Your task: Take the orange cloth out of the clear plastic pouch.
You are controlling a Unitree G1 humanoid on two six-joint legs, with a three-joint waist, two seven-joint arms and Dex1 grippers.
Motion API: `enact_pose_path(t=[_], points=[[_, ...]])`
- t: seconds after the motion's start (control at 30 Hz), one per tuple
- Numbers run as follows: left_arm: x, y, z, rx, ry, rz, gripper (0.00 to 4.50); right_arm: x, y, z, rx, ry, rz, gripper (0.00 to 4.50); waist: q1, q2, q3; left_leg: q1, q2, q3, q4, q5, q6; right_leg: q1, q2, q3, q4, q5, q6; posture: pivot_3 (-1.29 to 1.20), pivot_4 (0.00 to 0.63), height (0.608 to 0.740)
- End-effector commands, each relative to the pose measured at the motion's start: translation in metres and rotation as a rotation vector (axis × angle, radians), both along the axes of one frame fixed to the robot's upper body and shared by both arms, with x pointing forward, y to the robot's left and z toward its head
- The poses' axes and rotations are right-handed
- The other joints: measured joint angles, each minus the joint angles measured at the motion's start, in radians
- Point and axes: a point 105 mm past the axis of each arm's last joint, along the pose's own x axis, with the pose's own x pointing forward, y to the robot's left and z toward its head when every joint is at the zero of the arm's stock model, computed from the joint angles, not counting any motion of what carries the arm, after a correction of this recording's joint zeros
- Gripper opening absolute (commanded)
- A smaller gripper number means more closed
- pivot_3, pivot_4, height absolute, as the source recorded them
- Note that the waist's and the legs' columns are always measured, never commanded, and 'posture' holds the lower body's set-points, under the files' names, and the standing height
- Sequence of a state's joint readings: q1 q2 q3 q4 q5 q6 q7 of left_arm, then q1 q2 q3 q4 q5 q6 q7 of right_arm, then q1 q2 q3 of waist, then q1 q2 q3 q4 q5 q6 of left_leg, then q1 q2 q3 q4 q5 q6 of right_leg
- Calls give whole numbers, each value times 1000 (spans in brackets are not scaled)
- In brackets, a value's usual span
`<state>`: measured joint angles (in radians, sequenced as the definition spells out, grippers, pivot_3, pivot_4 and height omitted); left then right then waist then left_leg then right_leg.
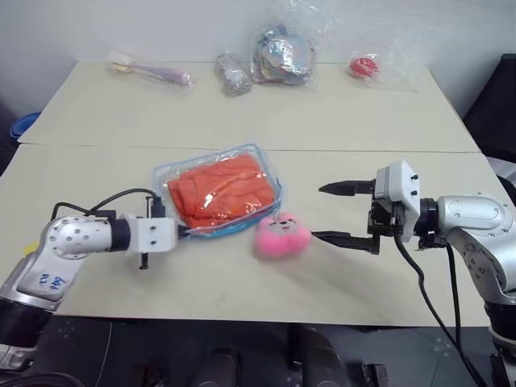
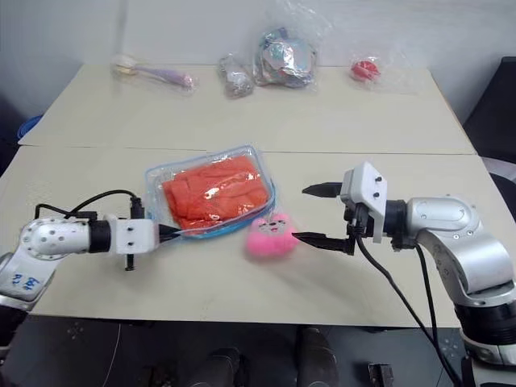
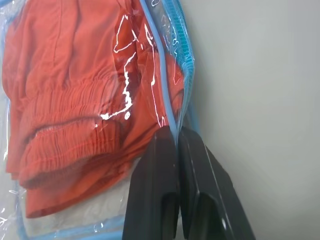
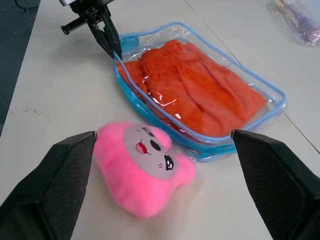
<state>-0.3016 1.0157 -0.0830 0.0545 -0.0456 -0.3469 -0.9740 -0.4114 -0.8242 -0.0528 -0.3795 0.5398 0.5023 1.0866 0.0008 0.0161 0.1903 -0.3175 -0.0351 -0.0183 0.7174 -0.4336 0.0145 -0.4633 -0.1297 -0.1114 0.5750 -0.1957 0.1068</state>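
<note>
The clear plastic pouch (image 1: 260, 159) with its light blue zip edge lies flat in the middle of the table. The orange cloth (image 1: 219, 191) sits folded inside it. My left gripper (image 1: 184, 234) is shut on the pouch's near left corner. In the left wrist view the blue zip edge (image 3: 175, 60) runs down between the pressed-together fingers (image 3: 155, 170). My right gripper (image 1: 339, 213) stands open, level and pointing left, just right of a pink plush toy (image 1: 280, 235). It touches neither the toy nor the pouch.
The pink plush toy lies against the pouch's near right corner. Crinkled clear bags with small items line the far edge: a brush (image 1: 153, 71), a grey bundle (image 1: 232, 74), a shiny bundle (image 1: 282, 52) and a red item (image 1: 364, 66). A seam (image 1: 97, 145) crosses the table.
</note>
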Motion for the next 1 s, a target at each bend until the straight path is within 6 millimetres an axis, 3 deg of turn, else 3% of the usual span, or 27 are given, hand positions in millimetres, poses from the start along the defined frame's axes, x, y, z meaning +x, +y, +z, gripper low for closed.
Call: enact_pose_path(t=[0.03, 0.27, 0.5, 0.6, 0.8, 0.9, 1.0], points=[[2, 2, 8, 71, -96, -167, 54, -2, -1, 12, 4, -43, 21, 4500, 6, 0, 0, 0, 0, 0, 1, 0, 0, 0, 0, -1, 0, 0, 0, 0, 150, 740], [17, -5, 19, 57, -153, -297, 54, -5, -2, 10, -1, -40, 22, 4500, 14, 0, 0, -1, -1, 2, 2, -2, 3, 0, 0, -2, 0, 1, 1, 0, 150, 740], [33, -3, 17, 41, -148, -243, 54, -7, -1, 10, 1, -43, 19, 4500, 10, 0, 0, -1, -2, 3, 3, -2, 5, 0, 0, -2, 0, 2, 2, 0, 150, 740], [31, 0, 18, 23, -100, -216, 698, -7, -4, 9, -5, -41, 12, 4500, 6, -1, 0, -1, -1, 4, 3, -2, 5, 0, 0, -2, 0, 2, 3, 0, 150, 740], [24, 4, 37, -184, -22, -53, 2549, -4, -10, -7, -76, -40, -6, 4500, -2, -1, 0, -1, -1, 3, 4, -3, 5, 0, 0, -1, 0, 2, 3, 0, 150, 740], [5, 5, 55, -384, 156, 76, 2549, -3, -17, -20, -112, -29, -14, 4500, -8, -1, 0, -1, 0, 3, 3, -3, 5, 0, 0, -1, 0, 2, 3, 0, 150, 740], [-32, -8, 74, -558, 412, 124, 2549, -2, -22, -34, -148, -14, -6, 4500, -8, -2, 1, -1, 3, 3, 3, -3, 5, 0, 0, 1, 0, 2, 3, 0, 150, 740]])
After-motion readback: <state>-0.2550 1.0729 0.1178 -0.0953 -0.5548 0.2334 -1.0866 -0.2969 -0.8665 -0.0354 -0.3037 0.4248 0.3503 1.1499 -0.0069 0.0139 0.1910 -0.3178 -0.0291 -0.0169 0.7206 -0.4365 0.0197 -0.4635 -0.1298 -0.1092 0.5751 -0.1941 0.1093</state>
